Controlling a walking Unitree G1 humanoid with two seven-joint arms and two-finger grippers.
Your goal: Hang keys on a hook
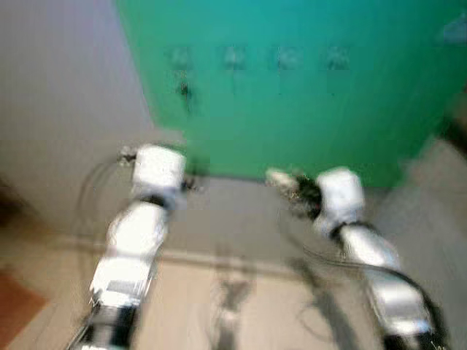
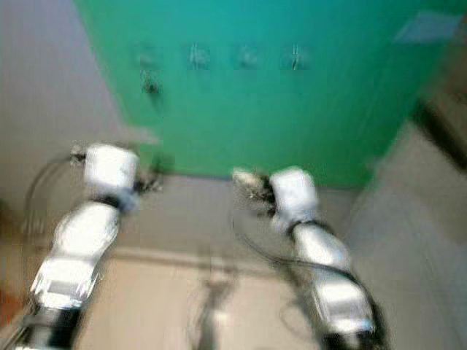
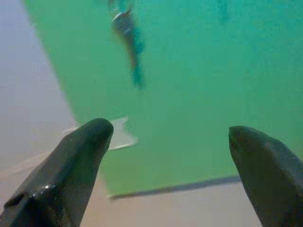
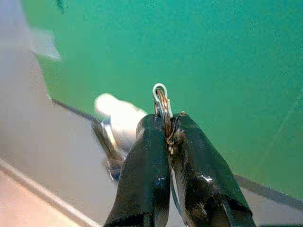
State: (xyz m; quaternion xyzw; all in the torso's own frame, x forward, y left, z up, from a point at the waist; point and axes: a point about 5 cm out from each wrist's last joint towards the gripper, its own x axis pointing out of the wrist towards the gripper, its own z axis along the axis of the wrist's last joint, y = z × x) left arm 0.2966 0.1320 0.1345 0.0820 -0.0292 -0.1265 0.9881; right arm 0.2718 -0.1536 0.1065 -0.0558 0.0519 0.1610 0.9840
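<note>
Now, left to right as I see it:

Left gripper: my left gripper [image 3: 170,156] is raised toward the green board [image 1: 306,109], its two black fingers [image 3: 71,165] spread wide with nothing between them and nothing touching them.

Ahead of left gripper: up and beyond my spread fingers a dark, blurred object [image 3: 128,38] hangs against the green board; I cannot tell what it is. A pale strip of tape [image 3: 118,137] sits across the board's left edge, near its lower corner, just past my nearer finger.

Hooks: a row of four small hooks [image 1: 233,58] is set high on the board, well above both my grippers; they are too blurred for detail.

Right gripper: my right gripper [image 4: 168,135] has its fingers pressed together, clamped on the keys [image 4: 162,101]. A metal key ring stands up out of the fingertips, and a pale blade or tag [image 4: 118,118] hangs down beside my fingers.

Keys relative to hooks: the keys in my right gripper are in front of the lower part of the board, apart from it, and below the row of hooks.

Wall: grey wall [image 1: 66,109] lies to the left of my left gripper and below the board.
</note>
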